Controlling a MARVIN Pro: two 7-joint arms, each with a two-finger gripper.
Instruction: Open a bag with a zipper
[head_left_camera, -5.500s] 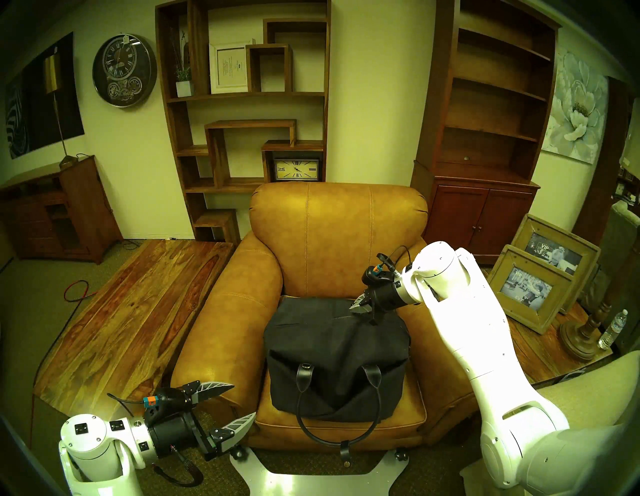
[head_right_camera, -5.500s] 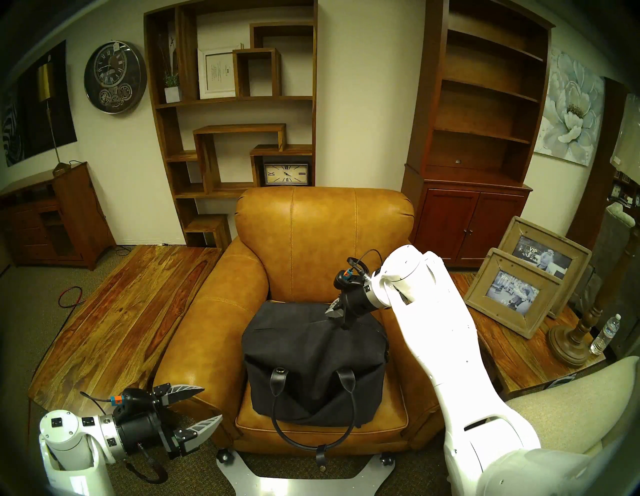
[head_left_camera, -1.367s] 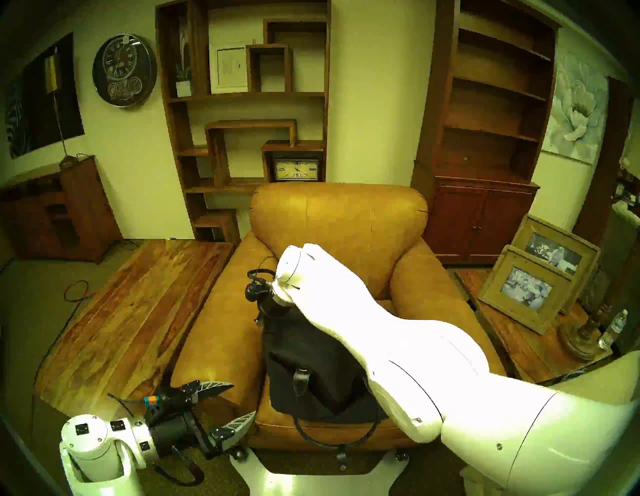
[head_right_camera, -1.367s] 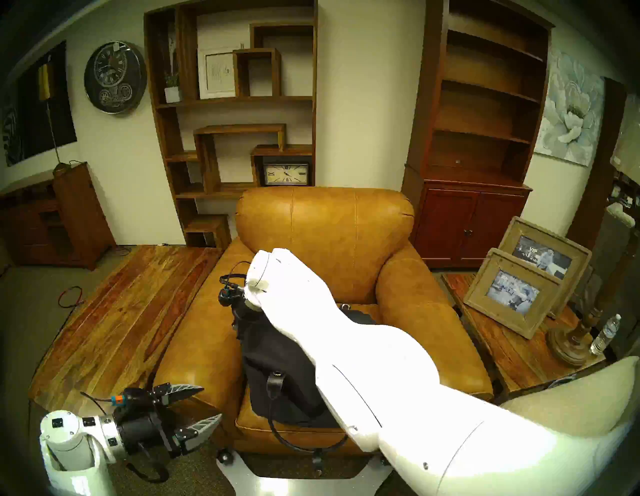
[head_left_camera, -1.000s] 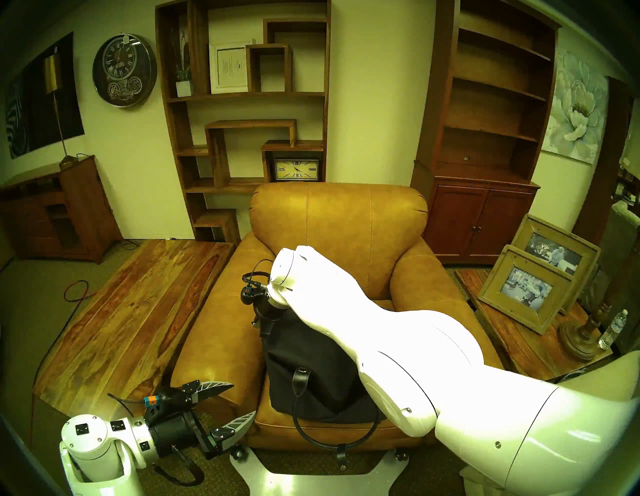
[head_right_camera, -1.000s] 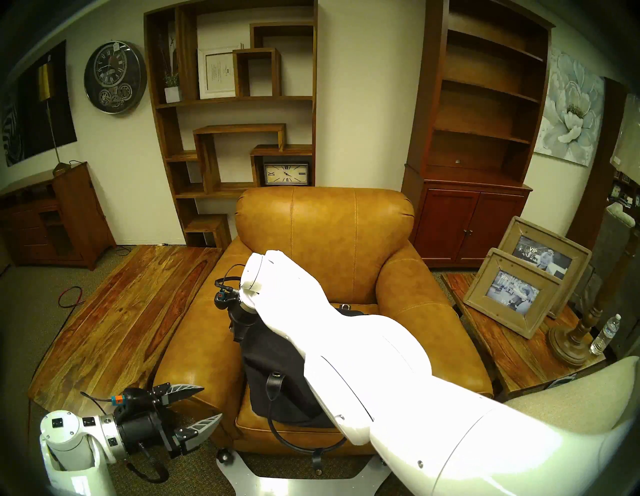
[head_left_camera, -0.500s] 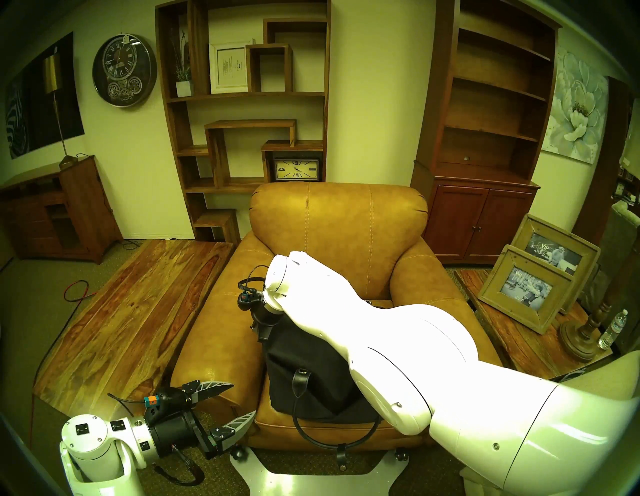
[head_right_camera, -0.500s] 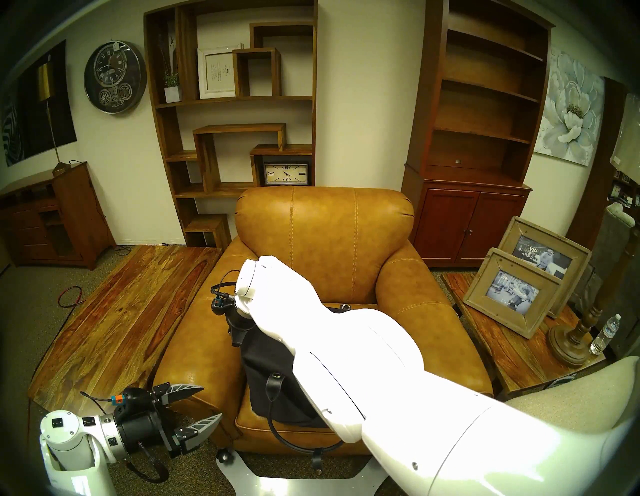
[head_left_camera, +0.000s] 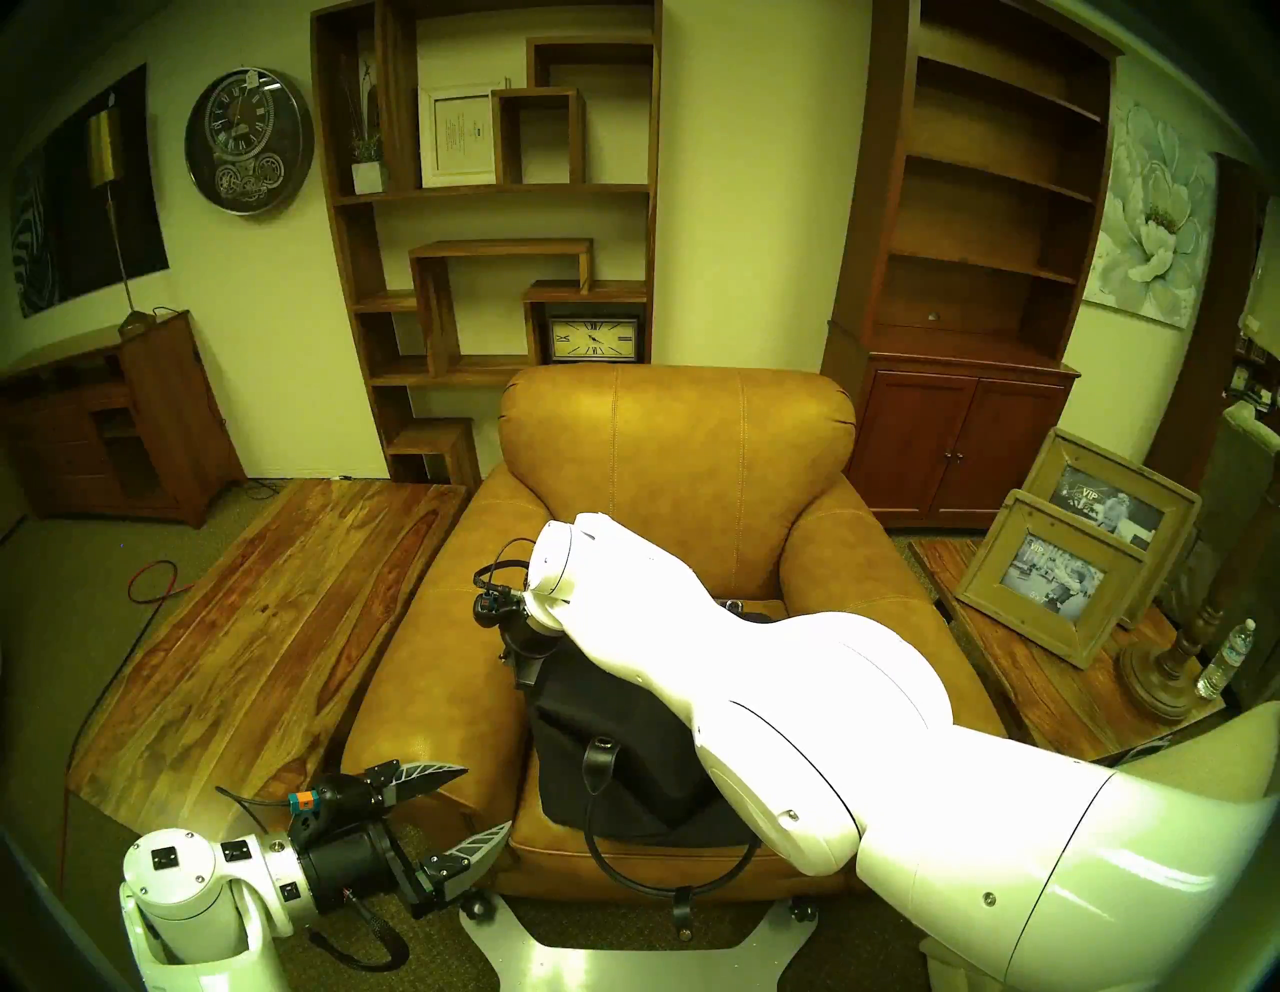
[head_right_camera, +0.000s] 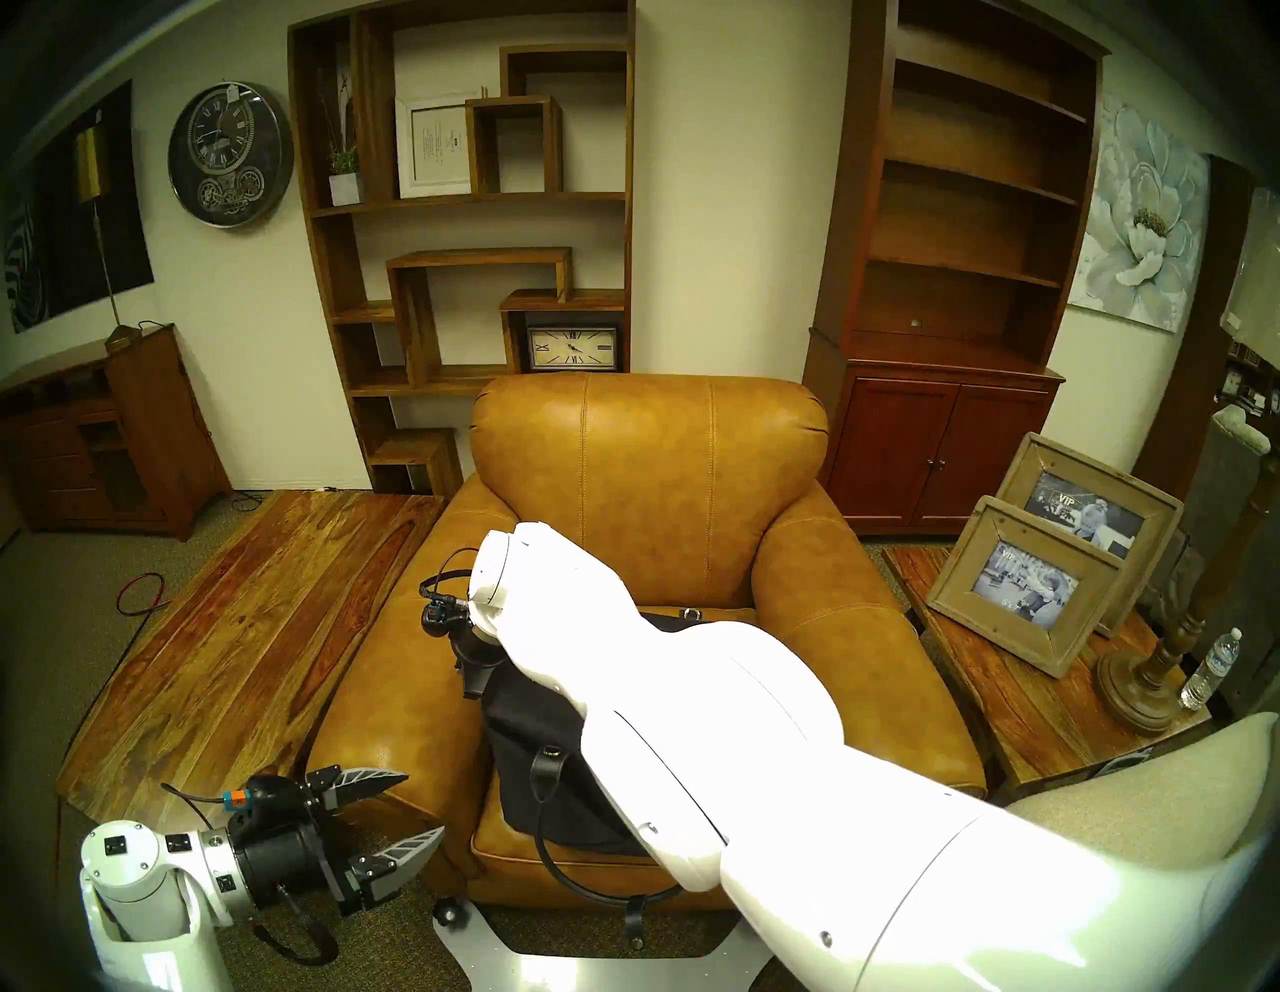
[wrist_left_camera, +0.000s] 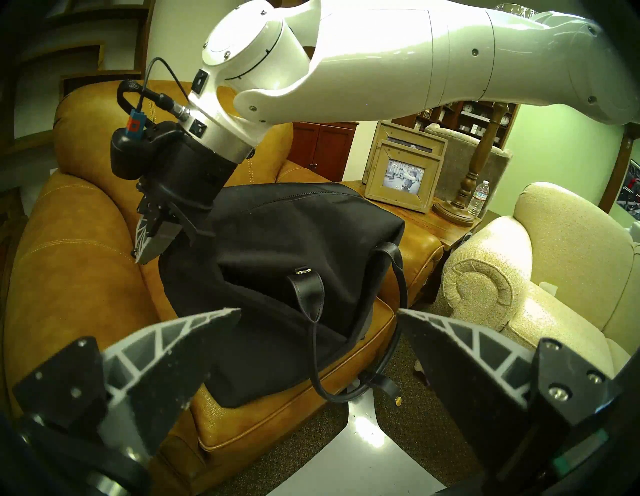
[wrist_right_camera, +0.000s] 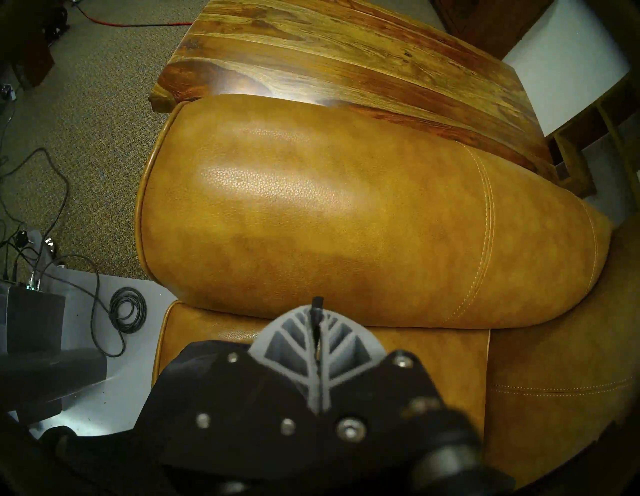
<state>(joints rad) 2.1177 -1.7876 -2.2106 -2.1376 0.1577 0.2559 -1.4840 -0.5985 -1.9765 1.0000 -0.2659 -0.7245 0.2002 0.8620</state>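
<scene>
Bag of black canvas sits on the seat of the tan leather armchair, filling most of the cushion, its black leather loop handle hanging over the seat's front edge. In both head views the white right arm crosses over the bag and hides most of its top, so the zipper cannot be made out there. The left wrist view looks under that arm and shows the zipper as a toothed line along the bag's upper rear ridge; how far it is parted cannot be told from this angle.

The right gripper is at the bag's left end, close to the armchair's left armrest. The head views show only its black body there. The right wrist view shows its two grey fingers pressed together, pinching a thin dark tab that sticks out past the tips; whether this is the zipper's pull cannot be confirmed.

The left gripper hovers off the armchair's front left corner, jaws spread wide and empty, well apart from the bag.
</scene>
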